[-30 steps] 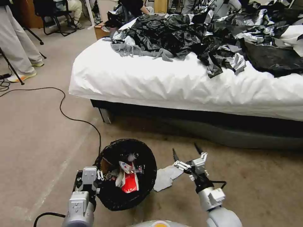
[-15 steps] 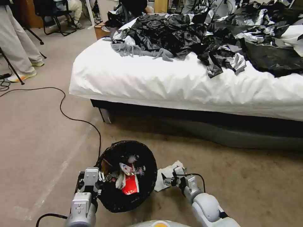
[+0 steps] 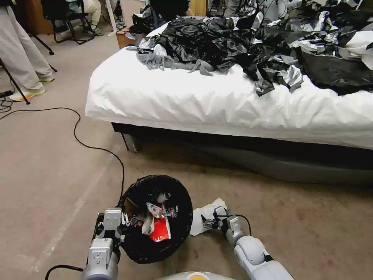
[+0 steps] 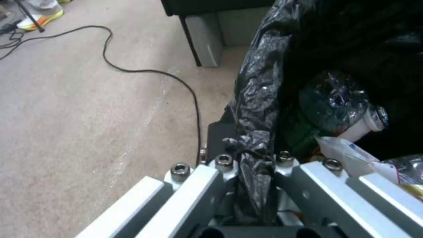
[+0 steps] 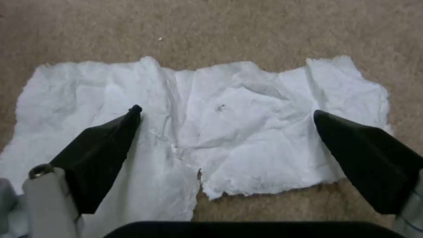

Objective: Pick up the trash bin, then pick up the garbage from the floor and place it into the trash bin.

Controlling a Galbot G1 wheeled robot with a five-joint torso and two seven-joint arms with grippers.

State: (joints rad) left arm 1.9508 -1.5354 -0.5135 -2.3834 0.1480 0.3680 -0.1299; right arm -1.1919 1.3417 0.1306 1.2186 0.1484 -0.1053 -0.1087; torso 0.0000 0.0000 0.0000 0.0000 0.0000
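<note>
Right claw (image 5: 224,112) hangs spread wide over the white tissue (image 5: 207,132), one black tip on each side, the sheet flat on the floor beside the trash bin (image 3: 157,217). Left claw (image 4: 251,165) is clenched on the bin's bag-lined rim, wrappers and a bottle already inside. The risk: thin, torn paper could rip or slide on the carpet, and the tips may close on nothing. Open carpet lies to the right; the bin crowds the left, and the bed (image 3: 217,101) stands well beyond.
</note>
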